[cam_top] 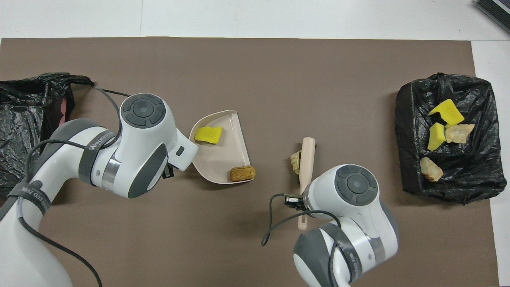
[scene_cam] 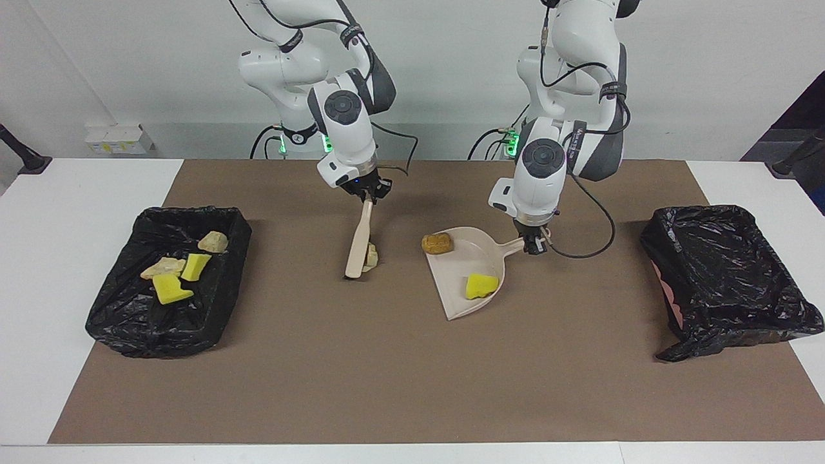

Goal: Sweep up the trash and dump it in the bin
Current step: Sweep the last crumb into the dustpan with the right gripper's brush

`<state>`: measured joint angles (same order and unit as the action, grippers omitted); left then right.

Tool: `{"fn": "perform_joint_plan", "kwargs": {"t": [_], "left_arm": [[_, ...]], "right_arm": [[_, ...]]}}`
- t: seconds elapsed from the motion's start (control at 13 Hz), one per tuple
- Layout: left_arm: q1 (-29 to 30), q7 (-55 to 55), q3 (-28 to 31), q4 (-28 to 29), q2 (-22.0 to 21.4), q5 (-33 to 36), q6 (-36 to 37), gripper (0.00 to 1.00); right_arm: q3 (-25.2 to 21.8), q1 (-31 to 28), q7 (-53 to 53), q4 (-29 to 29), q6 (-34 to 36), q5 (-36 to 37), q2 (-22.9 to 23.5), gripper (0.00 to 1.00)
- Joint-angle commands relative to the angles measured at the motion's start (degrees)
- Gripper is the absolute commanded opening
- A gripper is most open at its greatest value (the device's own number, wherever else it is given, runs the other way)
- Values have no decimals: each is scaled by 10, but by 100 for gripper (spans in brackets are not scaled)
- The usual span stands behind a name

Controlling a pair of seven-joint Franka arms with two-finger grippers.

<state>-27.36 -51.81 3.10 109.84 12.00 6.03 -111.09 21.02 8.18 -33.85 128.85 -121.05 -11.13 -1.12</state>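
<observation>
Four bits of trash lay in the black bin at the frame's left. Two sat on the dustpan mid-frame. One lump touched the brush, not yet swept in. The right hand gripped the brush; the left hand gripped the dustpan's handle on the bench.
</observation>
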Motion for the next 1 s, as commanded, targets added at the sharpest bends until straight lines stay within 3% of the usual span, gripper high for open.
{"fn": "perform_joint_plan", "kwargs": {"t": [0.0,0.54,0.92], "left_arm": [[2,1,1,22,-17,7,-17,0],[2,0,0,22,-17,7,-17,0],[2,0,0,23,-17,7,-22,0]], "right_arm": [[2,32,-2,-75,0,-39,57,0],[2,129,-3,-156,-29,-74,95,0],[-4,125,-2,-178,-3,-57,85,0]]}}
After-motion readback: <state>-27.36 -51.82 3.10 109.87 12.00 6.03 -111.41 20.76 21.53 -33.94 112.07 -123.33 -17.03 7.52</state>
